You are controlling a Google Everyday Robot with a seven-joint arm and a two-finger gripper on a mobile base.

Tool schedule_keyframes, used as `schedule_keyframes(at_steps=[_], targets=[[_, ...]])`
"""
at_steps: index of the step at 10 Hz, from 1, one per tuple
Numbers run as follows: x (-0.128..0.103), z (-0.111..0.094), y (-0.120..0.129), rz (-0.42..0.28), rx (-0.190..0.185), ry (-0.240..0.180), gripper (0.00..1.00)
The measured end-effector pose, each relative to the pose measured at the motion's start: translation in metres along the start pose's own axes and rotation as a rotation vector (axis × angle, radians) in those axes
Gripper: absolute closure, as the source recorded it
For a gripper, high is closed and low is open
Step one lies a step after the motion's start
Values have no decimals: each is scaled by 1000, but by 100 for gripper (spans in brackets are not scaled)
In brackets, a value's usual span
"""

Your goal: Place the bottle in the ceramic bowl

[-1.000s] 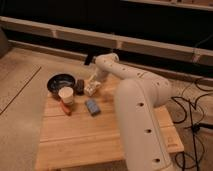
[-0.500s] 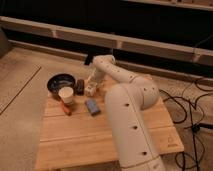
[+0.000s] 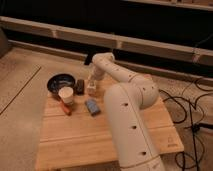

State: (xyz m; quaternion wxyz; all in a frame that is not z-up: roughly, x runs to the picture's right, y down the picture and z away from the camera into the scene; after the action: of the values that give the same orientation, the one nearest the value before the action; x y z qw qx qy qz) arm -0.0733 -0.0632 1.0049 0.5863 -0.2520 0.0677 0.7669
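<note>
**Inspector A:** Camera view, the only one on file. Where is the gripper?

**Inspector B:** The gripper (image 3: 92, 80) is at the far side of the wooden table (image 3: 90, 142). It points down from the bent end of the white arm (image 3: 127, 115), which rises from the near right and takes up much of the view.

**A:** State of the pincer?

**B:** Cannot tell. The end of the arm merges with the pale object below it, so I cannot say whether it is wide, narrow or holding.

**A:** And that object?

**B:** The bottle (image 3: 92, 89), small and whitish. It is directly under the gripper and at or just above the tabletop. I cannot tell whether the two touch, or whether the bottle is upright or tilted.

**A:** Position relative to the target?

**B:** The ceramic bowl (image 3: 60, 81), dark with a greyer inside, sits to the left of the bottle near the table's far left corner. The bottle is outside it. A small dark brown object (image 3: 80, 86) stands between them, just beside the bowl's right rim.

**A:** Other items?

**B:** A white cup (image 3: 66, 94) stands just in front of the bowl. A red-orange item (image 3: 65, 107) lies at the cup's near side. A blue block (image 3: 92, 106) lies nearer the camera than the bottle. Cables (image 3: 192, 112) trail on the floor to the right.
</note>
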Motion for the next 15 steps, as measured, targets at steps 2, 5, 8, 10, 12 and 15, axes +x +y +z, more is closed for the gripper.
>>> schedule_keyframes(at_steps=[2,5,8,10,12,15], targets=[[-5,-34,17,-52,-20,-63,100],[2,-57,43,-132,-30,-89,100],[1,-57,41,-134,-29,-89,100],[-1,-59,60,-198,-30,-99,100],[2,-57,111,-356,-51,-104,100],[23,-35,175,-543,-92,-47,100]])
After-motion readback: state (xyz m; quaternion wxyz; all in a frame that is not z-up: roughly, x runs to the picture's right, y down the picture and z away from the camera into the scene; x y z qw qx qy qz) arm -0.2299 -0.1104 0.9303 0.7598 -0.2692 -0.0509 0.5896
